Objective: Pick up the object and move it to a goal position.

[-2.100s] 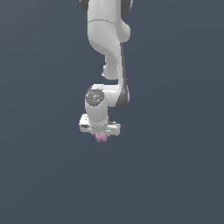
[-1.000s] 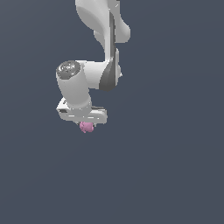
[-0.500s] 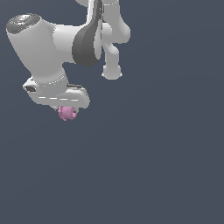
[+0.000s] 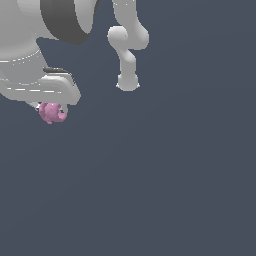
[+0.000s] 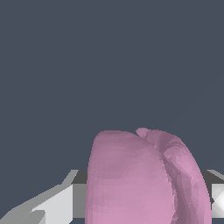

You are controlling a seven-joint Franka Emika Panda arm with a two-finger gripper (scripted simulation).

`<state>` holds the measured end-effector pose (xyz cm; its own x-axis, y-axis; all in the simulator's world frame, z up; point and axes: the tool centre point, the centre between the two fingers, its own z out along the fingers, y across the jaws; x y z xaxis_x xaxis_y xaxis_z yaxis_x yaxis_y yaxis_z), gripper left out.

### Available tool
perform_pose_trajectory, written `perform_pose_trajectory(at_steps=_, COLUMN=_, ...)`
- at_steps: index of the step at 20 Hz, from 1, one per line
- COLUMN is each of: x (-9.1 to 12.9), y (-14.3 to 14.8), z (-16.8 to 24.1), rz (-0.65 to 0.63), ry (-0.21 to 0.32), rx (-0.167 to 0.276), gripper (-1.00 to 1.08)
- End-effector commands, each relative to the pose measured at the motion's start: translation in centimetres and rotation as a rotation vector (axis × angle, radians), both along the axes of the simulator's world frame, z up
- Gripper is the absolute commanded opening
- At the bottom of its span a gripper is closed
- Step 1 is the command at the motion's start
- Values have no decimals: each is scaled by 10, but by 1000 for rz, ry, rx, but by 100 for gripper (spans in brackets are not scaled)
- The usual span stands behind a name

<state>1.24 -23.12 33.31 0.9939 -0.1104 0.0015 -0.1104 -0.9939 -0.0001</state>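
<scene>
The object [image 4: 51,113] is a small pink lumpy blob hanging under the white hand at the exterior view's upper left. My gripper [image 4: 51,108] is shut on the object, and the hand's body hides most of both fingers. In the wrist view the object [image 5: 142,177] looms large and pink between the grey-white fingers [image 5: 52,205], filling the space between them.
The white arm links [image 4: 127,42] and the big grey-banded joint [image 4: 60,17] fill the exterior view's top left. Plain dark blue-grey ground lies all around.
The hand has carried the object toward the exterior view's left and upward, and it now looks much larger and closer to the camera. The grip on the object is unchanged.
</scene>
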Motion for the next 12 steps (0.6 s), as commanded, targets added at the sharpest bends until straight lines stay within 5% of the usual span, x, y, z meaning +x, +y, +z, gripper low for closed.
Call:
perform_pose_trajectory(at_steps=1, x=1, y=-7, z=12, rz=1, ry=2, rx=0, gripper=-100)
perform_pose_trajectory(at_steps=12, x=3, y=-19, z=32, rz=1, ry=2, rx=0, gripper=-100)
